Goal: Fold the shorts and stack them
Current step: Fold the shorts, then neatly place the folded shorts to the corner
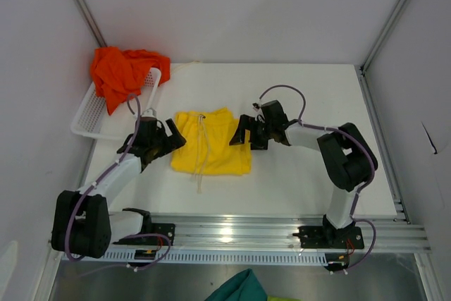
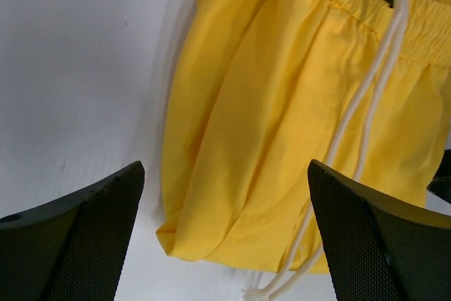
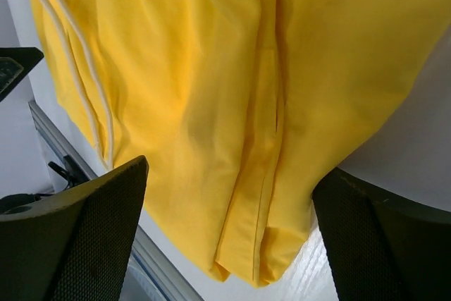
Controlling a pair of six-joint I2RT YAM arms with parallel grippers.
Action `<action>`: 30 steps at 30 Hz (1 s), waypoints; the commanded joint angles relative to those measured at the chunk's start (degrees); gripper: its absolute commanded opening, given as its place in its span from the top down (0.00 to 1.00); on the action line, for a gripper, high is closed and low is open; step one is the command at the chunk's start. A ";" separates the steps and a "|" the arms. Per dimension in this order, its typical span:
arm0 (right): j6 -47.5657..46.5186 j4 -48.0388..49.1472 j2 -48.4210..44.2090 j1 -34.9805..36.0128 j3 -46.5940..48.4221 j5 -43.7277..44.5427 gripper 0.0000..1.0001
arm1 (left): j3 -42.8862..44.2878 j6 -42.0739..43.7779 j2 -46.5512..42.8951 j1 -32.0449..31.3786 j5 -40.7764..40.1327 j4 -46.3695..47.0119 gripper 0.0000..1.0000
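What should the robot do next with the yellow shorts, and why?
Probably lower both grippers and pinch the side edges of the yellow shorts, ready to fold. The left gripper and right gripper are both open, one at each side of the shorts, which lie flat on the table with nothing holding them. The orange shorts sit in the basket.

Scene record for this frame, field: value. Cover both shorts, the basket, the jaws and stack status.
yellow shorts: flat on the table between the arms, white drawstrings trailing toward the near edge
orange shorts: bunched, draped over the white basket, far left
left jaws: open, empty, at the yellow pair's left edge
right jaws: open, empty, at its right edge
stack: not started, pairs apart
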 commanded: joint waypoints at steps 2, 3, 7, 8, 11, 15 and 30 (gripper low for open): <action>-2.25 -2.96 5.18 0.56 1.40 0.50 0.11 | -2.35 1.15 3.02 3.10 3.46 5.08 0.01; -2.07 -3.22 5.62 0.56 2.10 0.42 0.17 | -2.62 1.15 3.98 3.45 4.95 6.14 0.01; -1.98 -4.01 6.76 0.65 3.42 1.47 0.65 | -2.62 0.89 8.46 4.42 7.34 8.34 0.01; -1.90 -4.28 6.68 0.65 3.51 2.00 0.65 | -2.44 0.89 9.00 4.42 7.42 8.60 0.01; -2.07 -4.98 6.15 1.00 3.69 4.19 0.69 | -2.97 1.06 9.44 4.51 8.21 10.36 0.02; -2.51 -6.04 6.15 1.27 4.21 5.87 0.84 | -4.29 0.97 8.04 4.51 8.31 12.90 0.02; -4.62 -11.31 5.36 -1.98 5.97 8.42 1.00 | -4.11 0.54 14.19 3.98 14.45 20.64 0.67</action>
